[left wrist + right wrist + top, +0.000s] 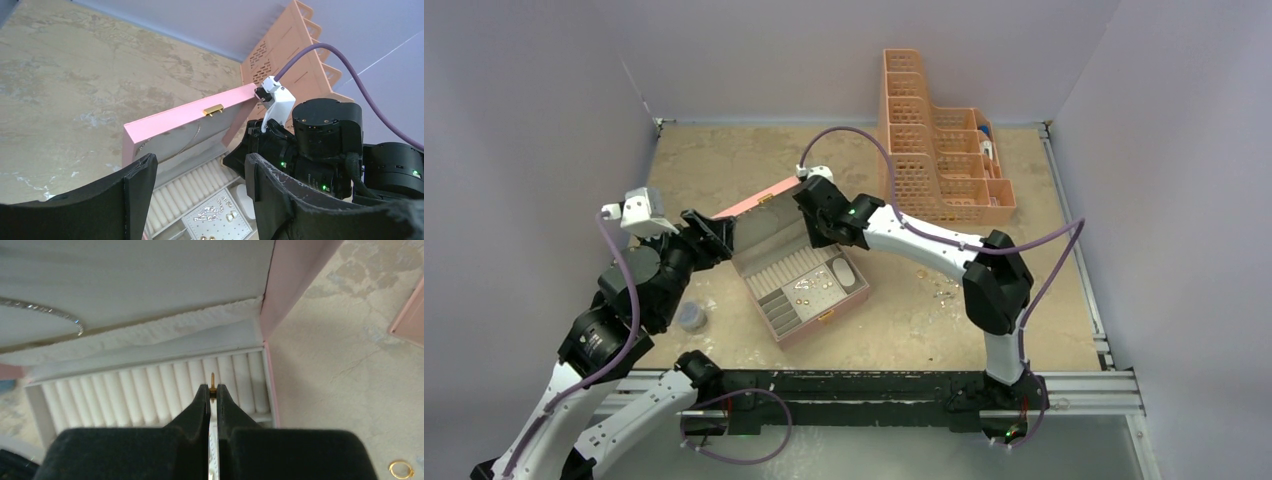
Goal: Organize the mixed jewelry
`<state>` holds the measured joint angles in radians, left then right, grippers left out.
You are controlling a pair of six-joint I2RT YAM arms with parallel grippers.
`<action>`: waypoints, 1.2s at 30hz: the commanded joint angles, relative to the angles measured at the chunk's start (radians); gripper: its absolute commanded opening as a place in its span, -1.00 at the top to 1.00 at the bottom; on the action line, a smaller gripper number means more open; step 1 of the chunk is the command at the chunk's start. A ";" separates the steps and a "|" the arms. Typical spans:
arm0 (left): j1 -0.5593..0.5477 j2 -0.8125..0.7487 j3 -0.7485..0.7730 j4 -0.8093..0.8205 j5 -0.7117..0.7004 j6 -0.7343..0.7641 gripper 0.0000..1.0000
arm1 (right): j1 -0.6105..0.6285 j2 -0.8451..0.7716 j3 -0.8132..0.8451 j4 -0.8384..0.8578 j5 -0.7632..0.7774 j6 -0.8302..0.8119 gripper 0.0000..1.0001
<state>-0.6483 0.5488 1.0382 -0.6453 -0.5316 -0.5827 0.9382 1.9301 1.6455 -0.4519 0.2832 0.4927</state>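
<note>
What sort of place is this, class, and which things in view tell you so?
Most likely a robotics lab test cell, not a home: plain walls box in a worn tabletop, the left arm and right arm stand on a metal rail, and a pink jewellery box lies open.

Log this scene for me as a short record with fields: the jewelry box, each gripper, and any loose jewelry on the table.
Jewelry box: pink, open, lid raised
Right gripper: shut on a small gold piece, over the ring rolls
Left gripper: open, empty, near the lid
Already in box: small pieces
Loose jewelry: a few pieces on the table, right of the box, including a gold ring
</note>
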 commanded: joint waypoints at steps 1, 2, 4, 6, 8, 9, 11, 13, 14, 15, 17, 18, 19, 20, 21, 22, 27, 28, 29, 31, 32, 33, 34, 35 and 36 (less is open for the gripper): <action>0.003 0.004 -0.011 0.064 -0.035 0.035 -0.31 | 0.010 -0.003 0.051 -0.050 0.030 -0.043 1.00; 0.003 0.006 -0.013 0.065 -0.035 0.035 -0.31 | 0.010 0.003 0.051 -0.049 0.025 -0.046 1.00; 0.003 0.010 -0.013 0.065 -0.035 0.035 -0.32 | 0.011 0.014 0.049 -0.052 0.014 -0.050 1.00; 0.003 0.012 -0.015 0.067 -0.036 0.035 -0.32 | 0.014 0.021 0.045 -0.044 0.004 -0.058 1.00; 0.003 0.014 -0.015 0.068 -0.036 0.035 -0.32 | 0.018 0.027 0.040 -0.037 -0.008 -0.065 1.00; 0.003 0.015 -0.017 0.070 -0.036 0.034 -0.32 | 0.020 0.029 0.040 -0.034 -0.016 -0.067 1.00; 0.004 0.015 -0.018 0.070 -0.036 0.034 -0.33 | 0.022 0.028 0.038 -0.030 -0.022 -0.069 1.00; 0.003 0.016 -0.018 0.070 -0.035 0.034 -0.33 | 0.027 0.014 0.022 -0.009 -0.021 -0.069 1.00; 0.003 0.016 -0.017 0.070 -0.035 0.033 -0.34 | 0.028 0.006 0.010 0.007 -0.020 -0.065 1.00; 0.003 0.017 -0.018 0.070 -0.035 0.032 -0.33 | 0.028 -0.006 -0.002 0.020 -0.018 -0.061 1.00; 0.002 0.017 -0.017 0.070 -0.032 0.032 -0.34 | 0.031 -0.026 -0.016 0.042 0.003 -0.048 1.00; 0.003 0.019 -0.015 0.070 -0.029 0.032 -0.34 | 0.031 -0.038 -0.021 0.052 0.014 -0.045 1.00; 0.003 0.019 -0.014 0.070 -0.026 0.032 -0.34 | 0.031 -0.049 -0.026 0.061 0.027 -0.039 1.00; 0.003 0.021 -0.013 0.070 -0.025 0.032 -0.34 | 0.031 -0.062 -0.031 0.070 0.042 -0.032 1.00; 0.003 0.023 -0.010 0.068 -0.023 0.031 -0.34 | 0.032 -0.076 -0.037 0.080 0.052 -0.027 1.00; 0.003 0.022 -0.008 0.065 -0.021 0.031 -0.34 | 0.033 -0.091 -0.046 0.090 0.062 -0.019 1.00; 0.004 0.023 0.000 0.048 -0.016 0.018 -0.34 | 0.033 -0.197 -0.118 0.172 0.078 -0.004 1.00; 0.003 0.023 0.000 0.045 -0.014 0.015 -0.34 | 0.032 -0.218 -0.135 0.190 0.072 -0.006 1.00; 0.003 0.022 0.000 0.043 -0.011 0.011 -0.35 | 0.033 -0.235 -0.153 0.211 0.057 -0.011 1.00; 0.003 0.022 0.000 0.038 -0.007 0.005 -0.35 | 0.033 -0.251 -0.184 0.222 0.030 -0.016 1.00; 0.004 0.021 0.000 0.037 -0.005 0.003 -0.35 | 0.033 -0.250 -0.192 0.216 0.015 -0.017 1.00; 0.003 0.020 0.000 0.035 -0.003 0.001 -0.35 | 0.034 -0.246 -0.198 0.207 0.001 -0.020 1.00; 0.004 0.022 0.000 0.033 -0.002 -0.001 -0.35 | 0.035 -0.239 -0.203 0.199 -0.006 -0.021 1.00; 0.003 0.023 0.000 0.032 -0.001 -0.002 -0.35 | 0.039 -0.232 -0.207 0.193 -0.009 -0.021 1.00; 0.003 0.022 0.000 0.030 0.001 -0.004 -0.35 | 0.044 -0.224 -0.210 0.187 -0.011 -0.025 1.00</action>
<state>-0.6483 0.5663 1.0206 -0.6235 -0.5453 -0.5823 0.9646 1.6875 1.4639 -0.2756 0.3065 0.4725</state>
